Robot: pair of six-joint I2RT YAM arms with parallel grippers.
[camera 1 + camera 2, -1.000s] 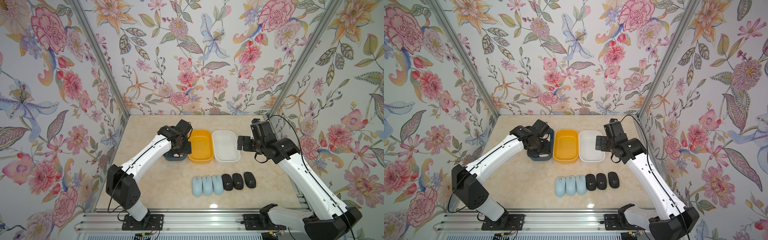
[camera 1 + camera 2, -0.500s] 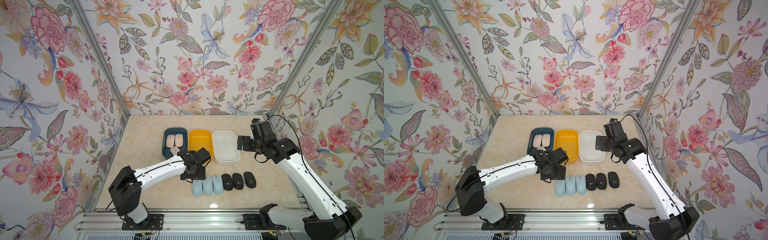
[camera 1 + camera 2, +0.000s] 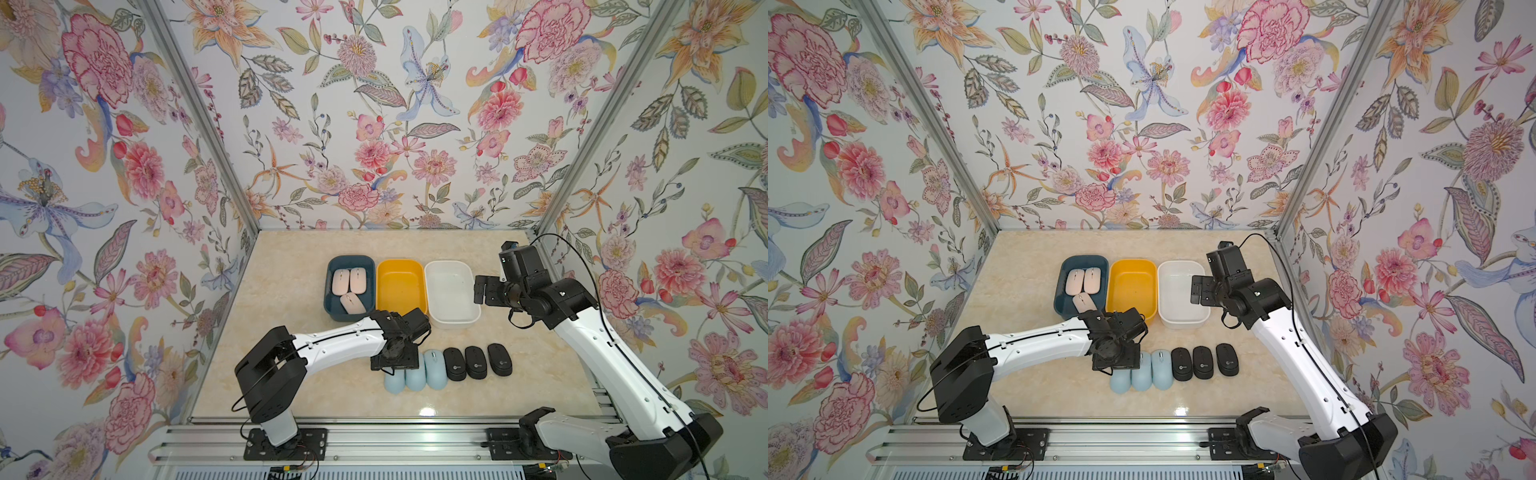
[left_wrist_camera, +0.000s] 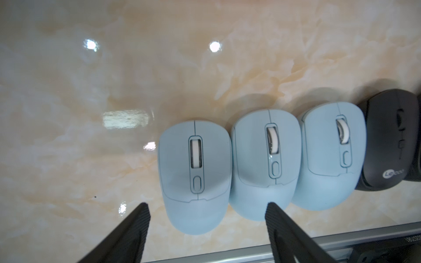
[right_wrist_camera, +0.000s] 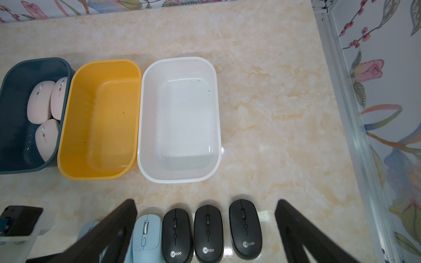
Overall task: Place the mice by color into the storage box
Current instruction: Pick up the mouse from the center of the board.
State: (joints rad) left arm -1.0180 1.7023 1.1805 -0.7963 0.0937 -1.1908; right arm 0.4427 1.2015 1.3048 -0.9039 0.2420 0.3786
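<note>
Left gripper [image 4: 207, 203] hangs released over the end blue mouse [image 4: 194, 175]. The middle blue mouse [image 4: 264, 166] touches it, so descending could jam or knock both. Right gripper [image 5: 206, 201] gapes empty.

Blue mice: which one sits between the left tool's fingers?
The end blue mouse, farthest from the black mice: the left tool straddles it, open; the other two lie beside.

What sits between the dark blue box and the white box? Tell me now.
The yellow box, with nothing in it, stands between the dark blue box and the white box; both top views and the right wrist view show it.
</note>
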